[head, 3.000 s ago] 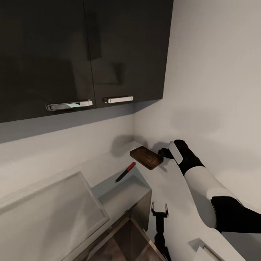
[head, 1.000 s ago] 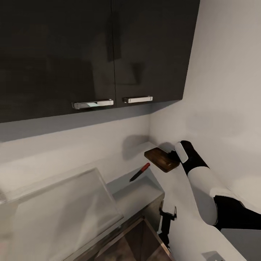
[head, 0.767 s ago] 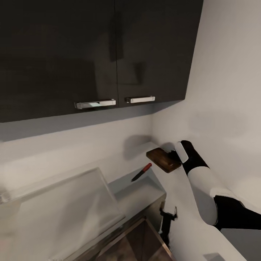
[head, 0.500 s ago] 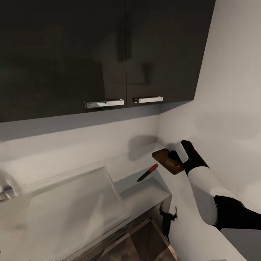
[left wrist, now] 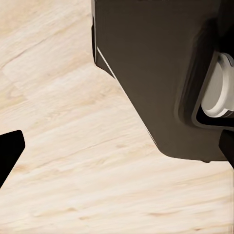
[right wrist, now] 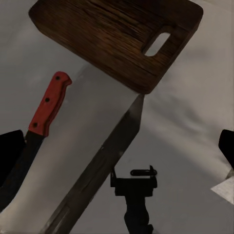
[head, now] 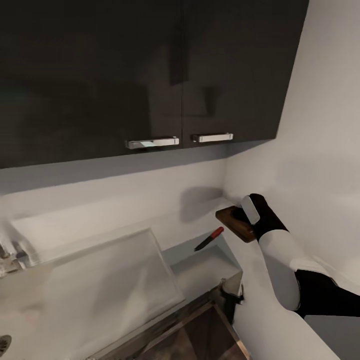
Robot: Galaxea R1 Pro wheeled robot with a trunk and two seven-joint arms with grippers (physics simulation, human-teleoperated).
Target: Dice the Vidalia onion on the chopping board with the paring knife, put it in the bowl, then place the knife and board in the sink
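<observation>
The dark brown chopping board [head: 231,222] [right wrist: 112,34] lies at the countertop's [head: 200,267] far corner by the wall. My right gripper [head: 244,216] [right wrist: 118,148] hovers open at the board's near end, its fingers wide apart and holding nothing. The paring knife [head: 209,239] [right wrist: 45,109], red-handled with a dark blade, lies on the counter just beside the board. The sink's steel drainboard [head: 100,285] stretches to the left, with its drain [head: 3,344] at the frame's edge. My left gripper [head: 231,295] [right wrist: 134,176] hangs open below the counter's end. The onion and the bowl are out of view.
Glossy black upper cabinets [head: 150,75] with chrome handles [head: 152,142] hang over the counter. A pale wall [head: 320,150] closes the right side. The tap [head: 10,252] shows at far left. Light wood floor [left wrist: 73,170] and my own dark base lie under my left gripper.
The camera has turned left, so everything sits further right and more of the sink, with tap and drain, shows. My right gripper now overlaps the board's near end.
</observation>
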